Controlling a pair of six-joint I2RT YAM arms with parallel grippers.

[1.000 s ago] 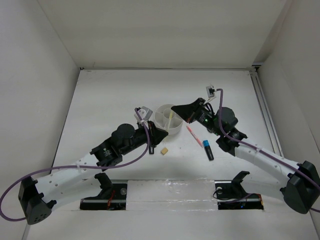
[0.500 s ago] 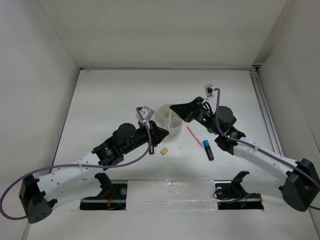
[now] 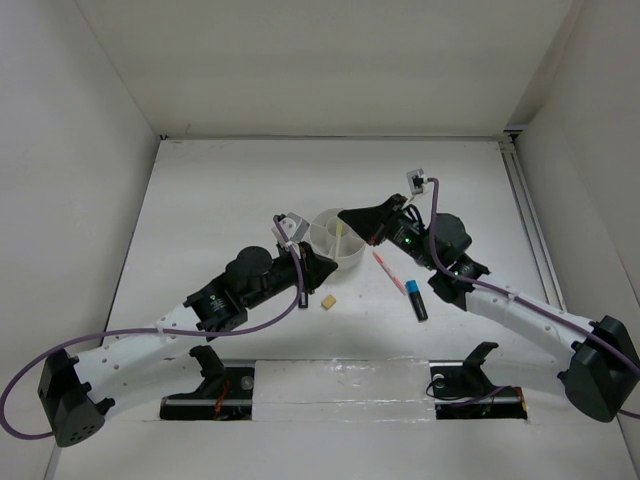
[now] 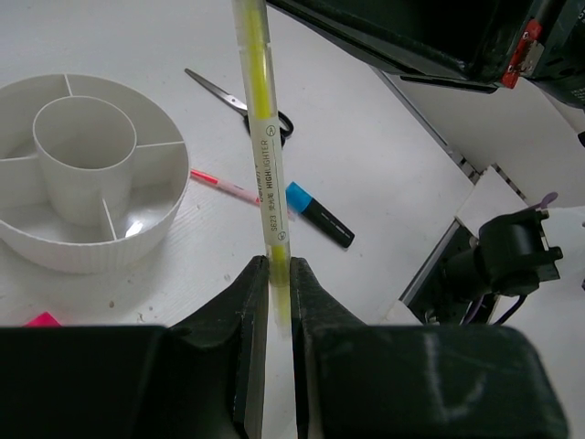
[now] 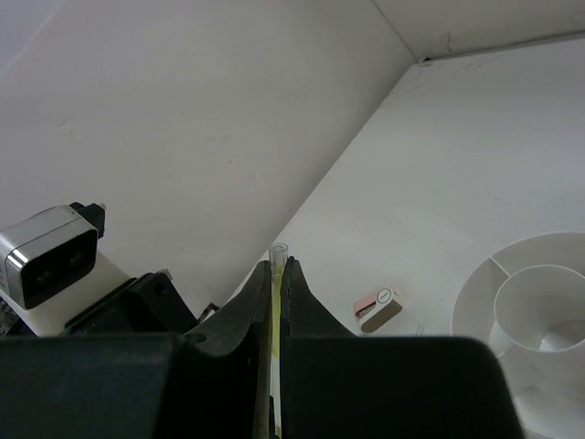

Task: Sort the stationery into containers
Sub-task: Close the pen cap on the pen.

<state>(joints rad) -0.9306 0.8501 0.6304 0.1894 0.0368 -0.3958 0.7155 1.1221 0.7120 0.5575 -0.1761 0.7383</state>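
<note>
Nearest the table's [image 3: 220, 190] near edge, the left end effector [image 4: 272, 273] was found clenched on the yellow highlighter [image 4: 264, 155], marked "HIGHLIGHTER". It was held aloft beside the mid-table organizer [image 4: 91, 251], not yet deposited. Beyond, the right end effector [image 5: 277, 265], apparently clenched on it too, had been shifted slightly toward the left edge. A handover was judged in progress.

A round white organizer [image 3: 335, 264], with a centre cup ringed by wedge compartments, stands upright. A thin yellow pen [image 4: 263, 155] is held in the air beside its right rim. To its right lie a pink pen [image 3: 385, 268], a blue-capped black marker [image 3: 416, 298] and black-handled scissors [image 4: 219, 91]. A tan eraser [image 3: 327, 301] lies just in front.
</note>
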